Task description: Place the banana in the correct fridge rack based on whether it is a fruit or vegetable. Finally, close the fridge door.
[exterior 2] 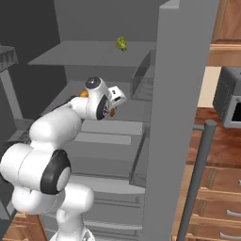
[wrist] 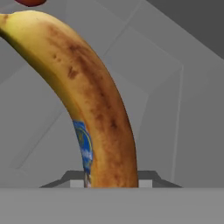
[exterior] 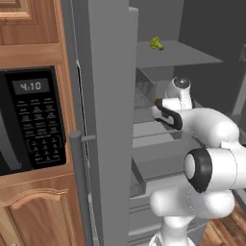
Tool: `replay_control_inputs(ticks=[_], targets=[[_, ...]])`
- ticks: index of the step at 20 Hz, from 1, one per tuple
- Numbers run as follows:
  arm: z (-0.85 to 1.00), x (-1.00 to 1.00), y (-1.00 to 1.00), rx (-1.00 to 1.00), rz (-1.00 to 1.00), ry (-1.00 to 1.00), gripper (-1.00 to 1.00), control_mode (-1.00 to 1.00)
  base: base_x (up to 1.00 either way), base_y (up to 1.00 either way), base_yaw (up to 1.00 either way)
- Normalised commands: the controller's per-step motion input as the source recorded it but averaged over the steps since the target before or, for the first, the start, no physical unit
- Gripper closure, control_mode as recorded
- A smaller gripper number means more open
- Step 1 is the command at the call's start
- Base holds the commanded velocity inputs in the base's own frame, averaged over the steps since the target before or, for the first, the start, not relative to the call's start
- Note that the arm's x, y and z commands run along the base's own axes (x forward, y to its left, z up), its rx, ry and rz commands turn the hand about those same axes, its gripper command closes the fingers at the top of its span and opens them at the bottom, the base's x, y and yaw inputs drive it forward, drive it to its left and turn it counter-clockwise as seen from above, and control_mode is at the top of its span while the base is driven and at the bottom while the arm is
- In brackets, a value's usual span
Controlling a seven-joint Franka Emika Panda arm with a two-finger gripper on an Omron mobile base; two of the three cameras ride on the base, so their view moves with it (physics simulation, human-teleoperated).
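The banana (wrist: pixel 94 105), yellow with brown freckles and a blue sticker, rises from between my fingertips in the hand view. My gripper (wrist: pixel 111 183) is shut on its lower end. From the right base view the hand (exterior 2: pixel 114 97) is inside the open fridge, over the middle rack (exterior 2: pixel 136 110), with an orange-brown tip of the banana (exterior 2: pixel 112 112) showing under it. The left base view shows the hand (exterior: pixel 166 106) at that same rack. The open fridge door (exterior: pixel 108 120) stands at the left there, and at the right in the right base view (exterior 2: pixel 181 117).
A small lumpy green-yellow vegetable (exterior: pixel 156 43) (exterior 2: pixel 121 44) lies on the upper shelf. A red thing (wrist: pixel 29 2) shows at the top edge of the hand view. A microwave (exterior: pixel 31 120) sits in wooden cabinets beside the door. A drawer (exterior 2: pixel 113 164) lies below the rack.
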Motion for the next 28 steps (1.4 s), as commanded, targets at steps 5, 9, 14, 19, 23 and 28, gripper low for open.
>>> replay_control_inputs(ticks=[5,9,14,19,23,28], targets=[[0.00,0.50,0.00,0.00,0.00,0.03,1.00,-1.00,0.00,0.00,0.00],[-0.24,0.53,-0.04,0.00,0.00,0.04,1.00,-1.00,0.00,0.00,0.00],[-0.43,0.62,-0.03,0.00,0.00,0.06,1.00,-1.00,0.00,0.00,0.00],[-0.37,0.59,-0.06,0.00,0.00,0.03,1.00,-1.00,0.00,0.00,0.00],[-0.44,0.47,0.00,0.00,0.00,0.00,-1.00,-1.00,0.00,0.00,0.00],[-0.36,0.02,0.00,0.00,0.00,-0.10,-1.00,-1.00,0.00,0.00,0.00]])
